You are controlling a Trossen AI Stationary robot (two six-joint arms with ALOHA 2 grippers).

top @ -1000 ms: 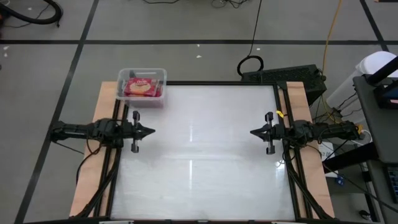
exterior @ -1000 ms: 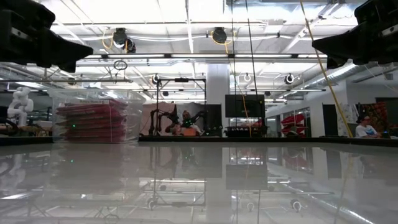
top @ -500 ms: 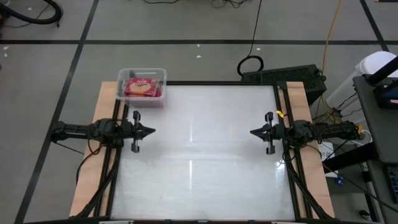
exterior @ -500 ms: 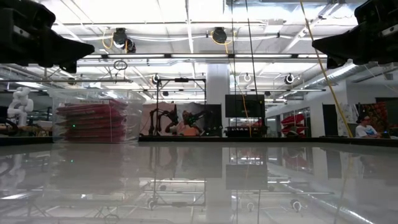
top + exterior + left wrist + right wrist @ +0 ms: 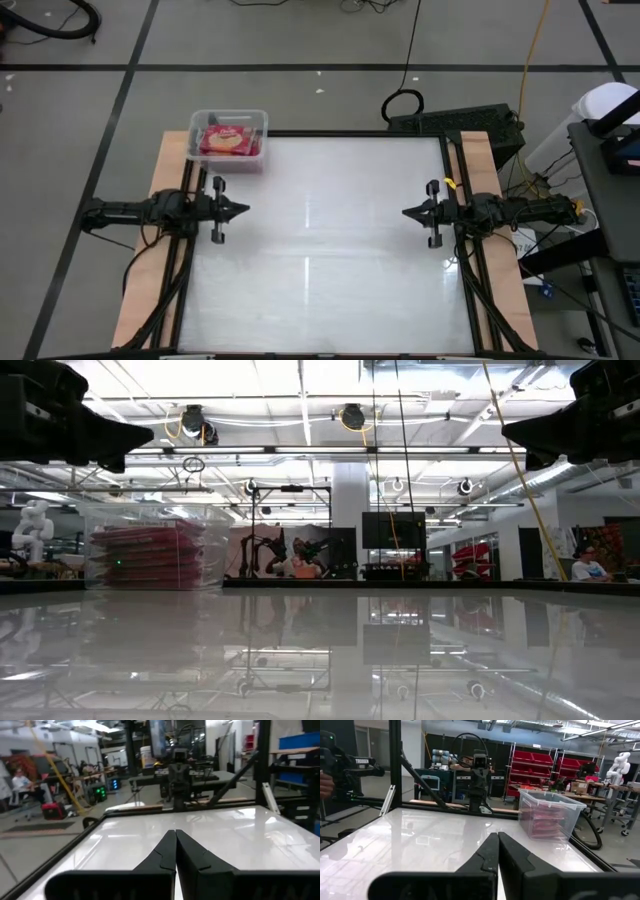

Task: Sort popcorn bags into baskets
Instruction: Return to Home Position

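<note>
- The basket (image 5: 228,114) at the tabletop's far left corner holds the stacked popcorn bags (image 5: 229,142).
- Left gripper (image 5: 243,210), left edge: jaws pressed together, empty.
- Right gripper (image 5: 407,212), right edge: likewise.

We see bright, even light from the ceiling lamps (image 5: 300,390). The glossy white worktop (image 5: 350,290) mirrors them in pale streaks of glare and reflects the room; shadows on it are faint.

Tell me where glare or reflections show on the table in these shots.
High view: pale glare streaks run down the middle of the table. Low view: the top mirrors the ceiling lights and the bin. Wrist views: a soft sheen across it.
</note>
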